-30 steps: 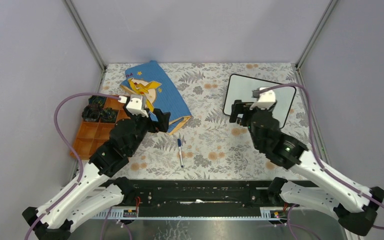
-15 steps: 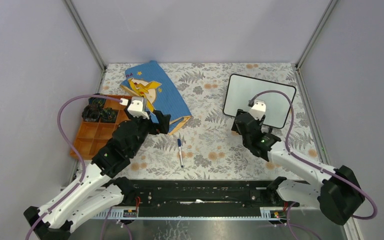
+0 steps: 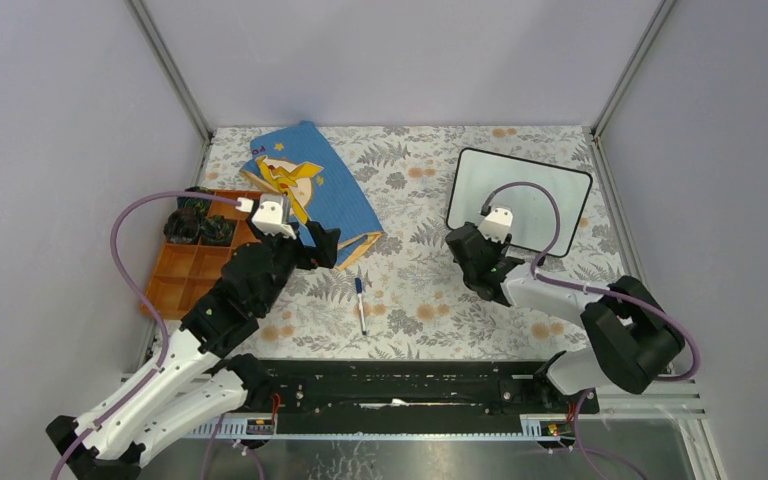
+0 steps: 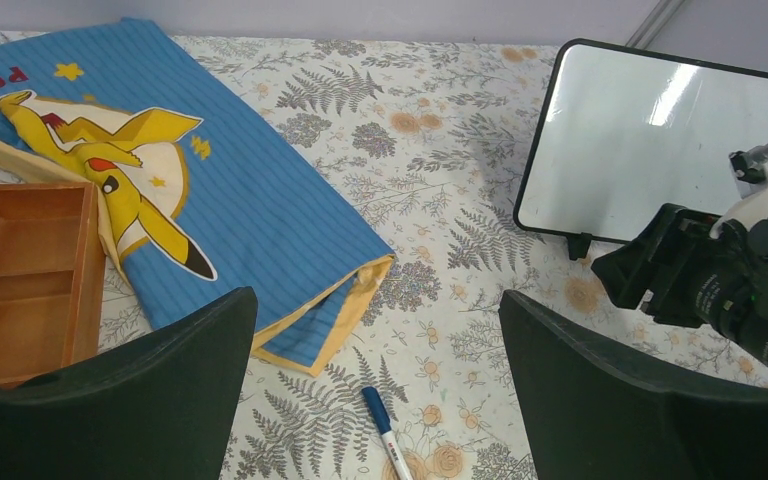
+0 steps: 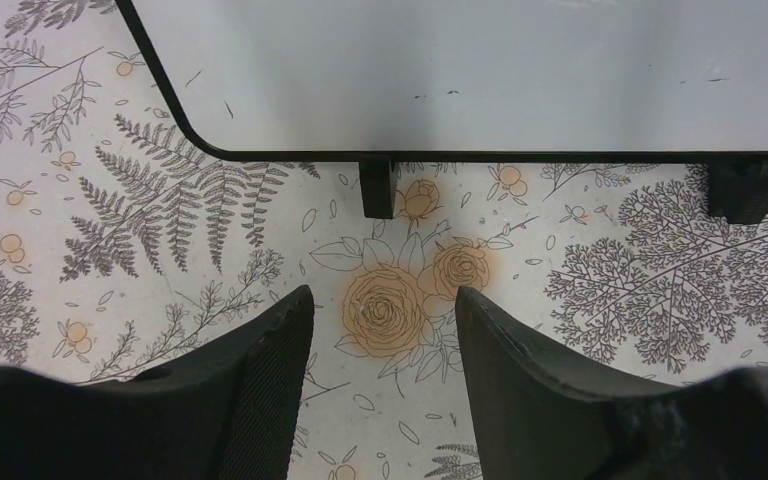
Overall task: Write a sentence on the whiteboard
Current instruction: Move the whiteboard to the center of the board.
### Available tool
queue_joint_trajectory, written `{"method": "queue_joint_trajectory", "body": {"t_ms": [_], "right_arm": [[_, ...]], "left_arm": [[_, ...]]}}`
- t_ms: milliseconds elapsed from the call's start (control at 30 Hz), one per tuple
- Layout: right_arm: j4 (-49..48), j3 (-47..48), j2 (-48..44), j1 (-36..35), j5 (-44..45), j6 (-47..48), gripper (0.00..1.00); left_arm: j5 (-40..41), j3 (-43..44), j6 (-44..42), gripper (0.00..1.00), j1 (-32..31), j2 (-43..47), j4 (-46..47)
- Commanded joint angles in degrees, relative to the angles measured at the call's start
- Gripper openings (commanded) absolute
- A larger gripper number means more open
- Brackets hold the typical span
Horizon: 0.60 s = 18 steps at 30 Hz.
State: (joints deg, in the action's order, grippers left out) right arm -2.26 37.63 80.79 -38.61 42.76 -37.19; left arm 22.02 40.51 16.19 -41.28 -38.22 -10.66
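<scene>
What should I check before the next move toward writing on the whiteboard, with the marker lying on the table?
1. Whiteboard surface blank, ready for writing: ok.
2. Marker in a grip: not ok; it lies loose on the tablecloth.
3. Marker clear of the blue printed cloth: ok, a gap shows.
4. Left arm's jaws wide and empty: ok.
5. Right arm's jaws empty: ok; apart, over the cloth at the board's near edge.
6. Marker cap off: cannot tell.
</scene>
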Motion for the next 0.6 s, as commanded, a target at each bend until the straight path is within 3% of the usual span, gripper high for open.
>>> {"method": "queue_joint_trajectory", "body": {"t_ms": [0, 567], "right_arm": [[-3.37, 2.86, 2.44, 0.65, 4.03, -2.24, 0.61], [-8.73, 5.05, 10.49, 4.02, 2.07, 3.91, 0.51]], "left_arm": [[0.38, -0.61, 0.60, 0.99, -0.33, 0.93, 3.24], [0.55, -1.02, -0.19, 0.99, -0.42, 0.59, 3.44]]}}
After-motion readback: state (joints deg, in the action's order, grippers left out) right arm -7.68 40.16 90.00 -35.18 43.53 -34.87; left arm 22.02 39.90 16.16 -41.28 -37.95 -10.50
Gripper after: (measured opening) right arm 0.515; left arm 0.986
